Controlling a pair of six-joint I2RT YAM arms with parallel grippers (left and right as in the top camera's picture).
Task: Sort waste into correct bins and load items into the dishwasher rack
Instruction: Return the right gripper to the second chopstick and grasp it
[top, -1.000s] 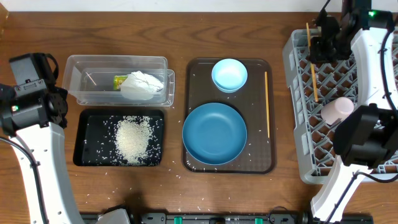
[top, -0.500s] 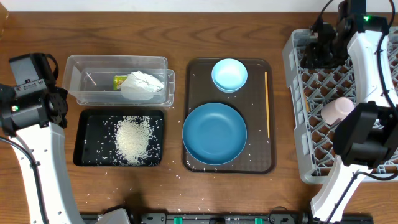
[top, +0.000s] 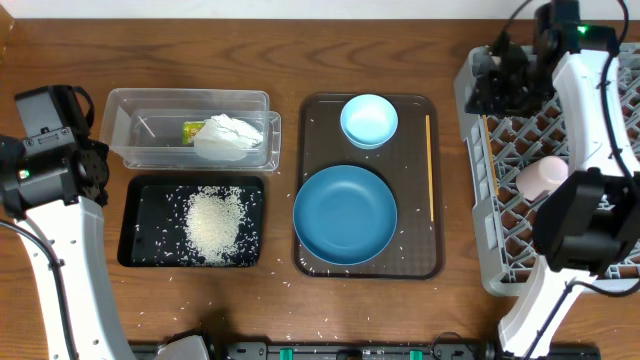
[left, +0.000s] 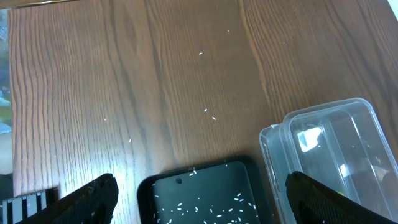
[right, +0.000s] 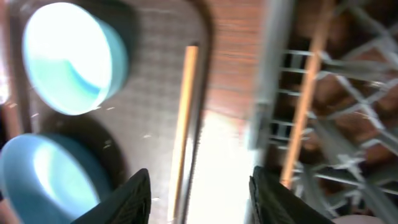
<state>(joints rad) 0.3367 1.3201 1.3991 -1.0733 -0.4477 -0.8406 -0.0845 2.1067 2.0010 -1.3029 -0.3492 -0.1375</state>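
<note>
My right gripper (top: 490, 85) is open and empty over the grey dishwasher rack's (top: 476, 235) left wall. One wooden chopstick (top: 488, 150) lies in the rack; the other chopstick (top: 429, 165) lies on the brown tray. In the right wrist view, the open jaws (right: 199, 186) hang above the tray chopstick (right: 183, 124), with the rack chopstick (right: 305, 106) to the right. A pink cup (top: 543, 177) lies in the rack. The dark-blue bowl (top: 345, 214) and light-blue bowl (top: 369, 120) sit on the tray. My left gripper (left: 202, 190) is open above the table, left of the black tray (left: 186, 186). The white cup is out of view.
The clear tub (top: 140, 110) holds the tissue (top: 228, 137) and the wrapper (top: 193, 129). The black tray (top: 140, 250) holds a rice pile (top: 215, 220). Stray grains lie on the table and on the brown tray (top: 420, 262). My left arm (top: 50, 150) is at the left edge.
My right gripper has let go of the chopstick, which now lies in the rack, and has moved left to the rack's left wall. The left arm has not moved.
</note>
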